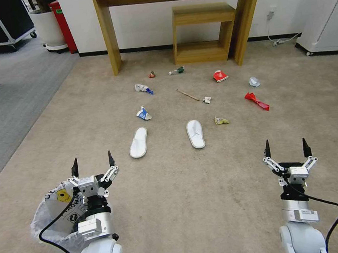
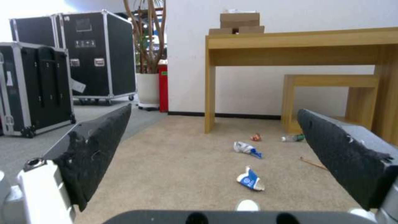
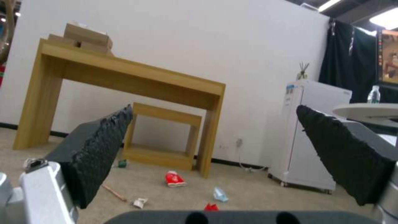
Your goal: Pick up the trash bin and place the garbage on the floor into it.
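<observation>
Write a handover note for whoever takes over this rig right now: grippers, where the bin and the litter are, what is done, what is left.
Left gripper: open, empty, raised just above the trash bin.
Right gripper: open, empty, held over bare floor at the robot's right.
Bin: on the carpet at the robot's left front, bag-lined, not yet picked up.
Garbage: all on the floor ahead, in front of the wooden table: two white slippers nearest, then blue-and-white wrappers, a wooden stick, red packets, a small bottle, paper scraps.
Done: nothing.
Left: grasp the bin, collect every piece.
</observation>
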Controlling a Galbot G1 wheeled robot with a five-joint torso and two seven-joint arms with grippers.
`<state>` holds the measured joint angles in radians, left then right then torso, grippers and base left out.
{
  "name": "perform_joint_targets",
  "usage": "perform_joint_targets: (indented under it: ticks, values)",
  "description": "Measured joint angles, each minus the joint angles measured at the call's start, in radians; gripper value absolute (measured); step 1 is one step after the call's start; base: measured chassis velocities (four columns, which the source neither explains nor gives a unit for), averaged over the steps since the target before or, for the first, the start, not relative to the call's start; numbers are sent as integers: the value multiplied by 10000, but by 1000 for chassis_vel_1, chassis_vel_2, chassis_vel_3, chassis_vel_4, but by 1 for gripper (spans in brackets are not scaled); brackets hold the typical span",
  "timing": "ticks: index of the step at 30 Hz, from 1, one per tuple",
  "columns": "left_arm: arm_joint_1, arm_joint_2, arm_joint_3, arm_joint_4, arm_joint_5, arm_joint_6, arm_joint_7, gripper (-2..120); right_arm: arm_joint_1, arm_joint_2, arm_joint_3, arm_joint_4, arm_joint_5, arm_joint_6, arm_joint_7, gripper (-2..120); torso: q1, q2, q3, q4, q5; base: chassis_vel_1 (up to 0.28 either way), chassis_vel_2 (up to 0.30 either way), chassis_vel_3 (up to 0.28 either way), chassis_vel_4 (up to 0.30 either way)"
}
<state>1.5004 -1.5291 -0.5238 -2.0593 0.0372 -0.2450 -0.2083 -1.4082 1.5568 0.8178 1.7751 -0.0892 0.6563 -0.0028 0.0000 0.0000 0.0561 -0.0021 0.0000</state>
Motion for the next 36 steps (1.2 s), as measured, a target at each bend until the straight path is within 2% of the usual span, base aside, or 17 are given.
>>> perform_joint_targets:
  ticks: [12, 29, 36]
  values:
    - [84, 58, 29, -176, -61, -1, 48, 100, -52, 13, 104, 61, -75, 87, -41, 100, 0, 0, 1, -1, 0, 19, 19, -18, -22]
    - [43, 127, 24, -100, -242, -3, 121, 100, 8, 10, 92, -51, -66, 163, -66, 100, 0, 0, 0, 2, -3, 197, 205, -198, -199]
    - [28, 127, -5, -91, -249, -4, 89, 100, 21, 8, 124, -66, -160, 206, -104, 100, 0, 0, 0, 0, 2, 23, 14, -2, -2]
